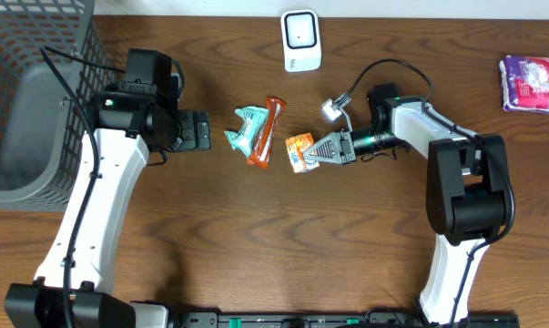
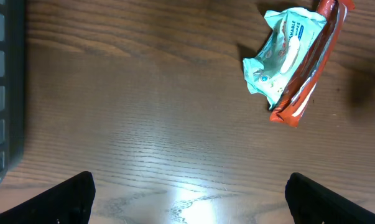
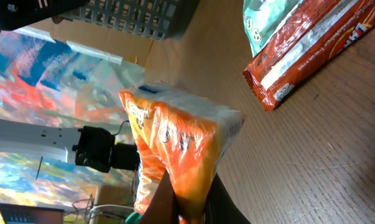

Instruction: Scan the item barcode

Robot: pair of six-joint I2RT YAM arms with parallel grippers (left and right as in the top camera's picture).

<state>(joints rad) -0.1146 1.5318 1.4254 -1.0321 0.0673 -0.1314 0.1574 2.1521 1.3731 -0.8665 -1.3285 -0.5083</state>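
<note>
My right gripper [image 1: 316,153] is shut on an orange snack packet [image 1: 299,149], pinching its edge and holding it over the table's middle. In the right wrist view the orange packet [image 3: 175,146] stands upright between the dark fingers [image 3: 219,199]. The white barcode scanner [image 1: 301,40] stands at the table's back edge, apart from the packet. My left gripper [image 1: 199,130] is open at the left, nothing between its fingers [image 2: 69,198]. A teal packet [image 1: 245,128] and a red-orange wrapper [image 1: 265,132] lie together between the two grippers.
A grey wire basket [image 1: 28,100] fills the far left corner. A purple packet [image 1: 531,83] lies at the far right edge. In the left wrist view the teal packet [image 2: 285,53] and red wrapper [image 2: 308,74] lie ahead to the right.
</note>
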